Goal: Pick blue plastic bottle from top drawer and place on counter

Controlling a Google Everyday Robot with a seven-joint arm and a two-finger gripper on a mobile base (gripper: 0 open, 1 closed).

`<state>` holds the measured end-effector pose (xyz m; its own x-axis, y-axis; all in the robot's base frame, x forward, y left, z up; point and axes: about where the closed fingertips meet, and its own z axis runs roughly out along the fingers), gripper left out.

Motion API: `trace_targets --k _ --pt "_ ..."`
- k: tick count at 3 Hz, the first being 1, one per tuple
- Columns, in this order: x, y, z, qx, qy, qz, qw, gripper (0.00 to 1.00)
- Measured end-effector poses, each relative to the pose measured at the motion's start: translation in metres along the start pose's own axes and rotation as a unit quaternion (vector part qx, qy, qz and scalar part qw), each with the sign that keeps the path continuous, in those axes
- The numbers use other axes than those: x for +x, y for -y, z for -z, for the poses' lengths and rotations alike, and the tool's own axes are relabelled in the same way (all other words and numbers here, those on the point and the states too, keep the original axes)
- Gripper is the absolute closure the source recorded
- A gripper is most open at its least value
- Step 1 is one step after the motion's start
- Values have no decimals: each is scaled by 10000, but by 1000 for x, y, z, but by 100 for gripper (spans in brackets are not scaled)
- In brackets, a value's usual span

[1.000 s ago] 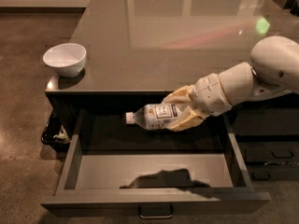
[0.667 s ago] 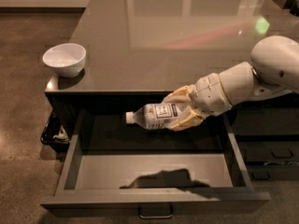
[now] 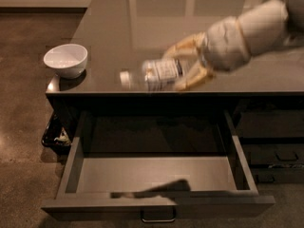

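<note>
My gripper (image 3: 183, 65) comes in from the right and is shut on the blue plastic bottle (image 3: 154, 74). The bottle lies sideways, white cap pointing left, held over the front part of the counter (image 3: 142, 23). Its image is blurred. Below it the top drawer (image 3: 156, 175) stands pulled out, its grey floor bare, with a small metal handle (image 3: 158, 217) on its front. My arm's shadow falls on the drawer's front edge.
A white bowl (image 3: 65, 60) sits on the counter's front left corner. Darker drawer fronts (image 3: 270, 151) are at the right of the open drawer. A dark object with white bits (image 3: 54, 134) lies on the floor at the left.
My gripper has lifted the bottle up out of the drawer opening to a height above the counter's front edge. The shadow on the drawer floor has moved toward the front.
</note>
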<state>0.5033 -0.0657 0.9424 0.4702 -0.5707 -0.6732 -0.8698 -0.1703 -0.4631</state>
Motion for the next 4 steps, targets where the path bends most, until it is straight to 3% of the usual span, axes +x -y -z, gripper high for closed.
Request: trace_targets --k 1,2,4 --pt "-23 56 27 274 -242 542 9979 100" --pt "-21 113 21 230 -815 830 9929 100" --pt "-7 116 5 369 -811 934 9916 100"
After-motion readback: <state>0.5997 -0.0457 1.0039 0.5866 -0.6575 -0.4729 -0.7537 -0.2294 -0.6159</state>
